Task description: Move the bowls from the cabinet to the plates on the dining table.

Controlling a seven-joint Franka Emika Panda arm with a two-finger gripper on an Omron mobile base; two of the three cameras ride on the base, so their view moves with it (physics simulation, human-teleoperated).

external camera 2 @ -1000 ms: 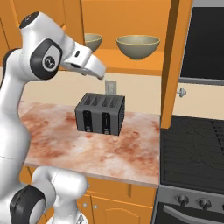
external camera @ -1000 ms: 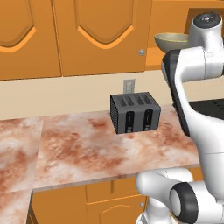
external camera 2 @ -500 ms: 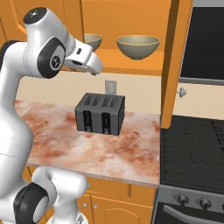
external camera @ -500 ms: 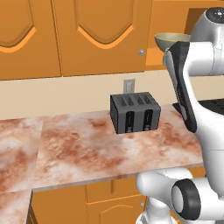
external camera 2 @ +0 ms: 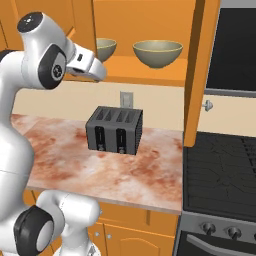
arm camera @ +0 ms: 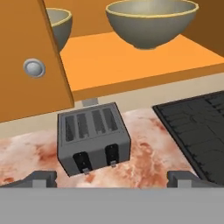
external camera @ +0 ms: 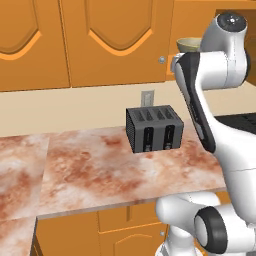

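Note:
Two olive-grey bowls stand on the orange shelf of the open cabinet (external camera 2: 145, 76). The right bowl (external camera 2: 157, 52) is in full view. The left bowl (external camera 2: 106, 48) is partly behind a cabinet door. In the hand view the near bowl (arm camera: 151, 22) sits at the top centre and the other bowl (arm camera: 60, 26) peeks out from behind a cabinet door (arm camera: 26, 52). My gripper (arm camera: 111, 178) is open and empty, with its fingertips (arm camera: 41, 178) far apart, below and in front of the shelf. The left base view shows one bowl's rim (external camera: 187, 45) behind the arm. The plates and the dining table are out of view.
A black toaster (external camera 2: 115, 131) stands on the marbled counter (external camera 2: 60, 155) under the shelf. The open cabinet door (external camera 2: 200, 75) with its knob juts out at the right. Right of the counter lies a black stove (external camera 2: 220, 170). Closed cabinet doors (external camera: 115, 40) hang to the left.
The arm has straightened upward and the hand has risen a little toward the shelf. Bowls, toaster and doors have not moved.

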